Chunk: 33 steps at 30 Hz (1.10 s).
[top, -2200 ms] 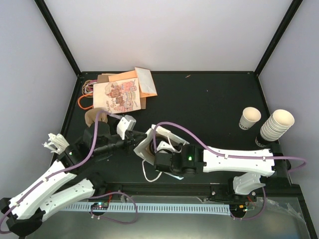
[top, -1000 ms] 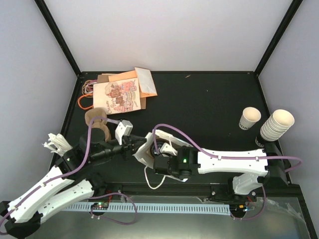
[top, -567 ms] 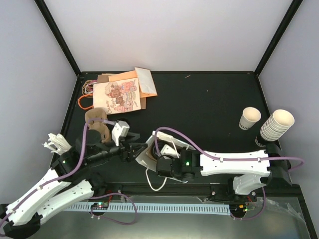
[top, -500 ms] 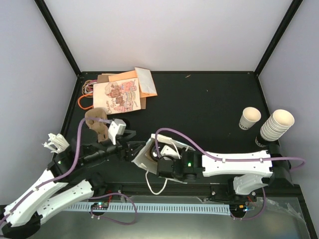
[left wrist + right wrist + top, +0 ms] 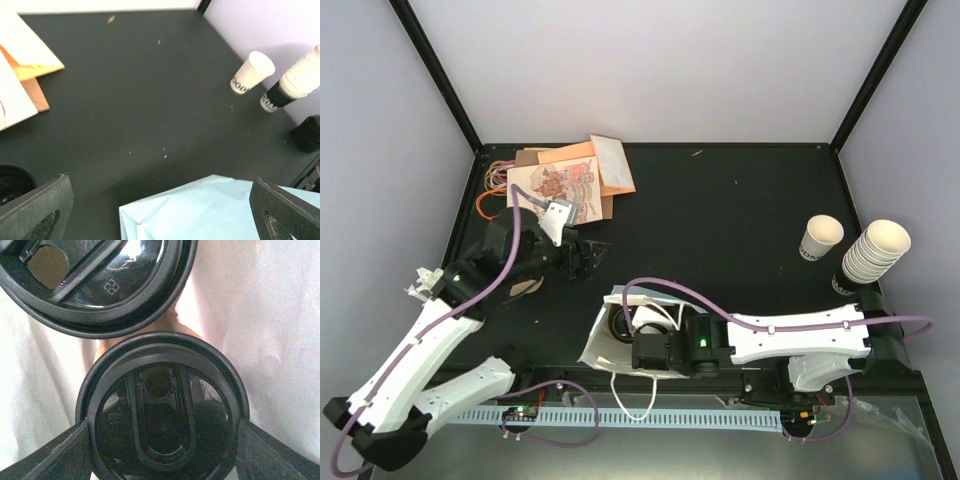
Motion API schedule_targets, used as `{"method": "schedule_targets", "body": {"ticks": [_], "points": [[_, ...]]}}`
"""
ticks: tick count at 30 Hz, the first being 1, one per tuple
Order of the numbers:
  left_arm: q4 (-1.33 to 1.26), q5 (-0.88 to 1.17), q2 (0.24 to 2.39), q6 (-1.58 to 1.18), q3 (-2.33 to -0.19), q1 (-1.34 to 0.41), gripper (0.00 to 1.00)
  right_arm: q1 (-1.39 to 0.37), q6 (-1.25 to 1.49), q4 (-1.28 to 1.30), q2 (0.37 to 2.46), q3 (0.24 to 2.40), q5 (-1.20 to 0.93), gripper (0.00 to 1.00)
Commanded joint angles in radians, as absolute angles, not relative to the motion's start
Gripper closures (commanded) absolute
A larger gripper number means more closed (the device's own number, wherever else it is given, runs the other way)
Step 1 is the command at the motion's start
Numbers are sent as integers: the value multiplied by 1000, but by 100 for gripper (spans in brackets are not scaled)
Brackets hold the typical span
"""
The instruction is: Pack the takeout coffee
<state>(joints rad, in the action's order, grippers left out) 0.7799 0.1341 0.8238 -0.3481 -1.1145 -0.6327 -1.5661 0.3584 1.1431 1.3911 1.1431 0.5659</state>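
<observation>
The takeout coffee [image 5: 162, 415] stood upright inside the white bag [image 5: 280, 315], glossy black lid facing up, with a second lidded coffee [image 5: 95, 275] just beside it.

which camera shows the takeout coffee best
The right wrist view: the takeout coffee fills the frame, its black lid sharp between the right fingers, with a second lid above it inside the white bag. The top view shows only a dark patch in the bag's mouth; the left wrist view shows just the bag's outside.
</observation>
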Motion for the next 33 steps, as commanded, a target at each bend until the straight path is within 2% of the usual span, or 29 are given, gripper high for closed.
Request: {"method": "schedule_targets", "body": {"ticks": [1,16,22,33], "points": [[695,340,882,-263,-1061,-537,1,-1586,281,1077,1390,1120,582,59],[691,430,1210,-166,-1158,-481,1,-1608,63,930,1383,1033,599,57],[774,440,1345,-136,-1233,-482,3,-1621,-16,902,1367,1008,656,58],[811,496,1468,-110,-1273,-483,8,-1623,-114,872,1360,974,682,59]]}}
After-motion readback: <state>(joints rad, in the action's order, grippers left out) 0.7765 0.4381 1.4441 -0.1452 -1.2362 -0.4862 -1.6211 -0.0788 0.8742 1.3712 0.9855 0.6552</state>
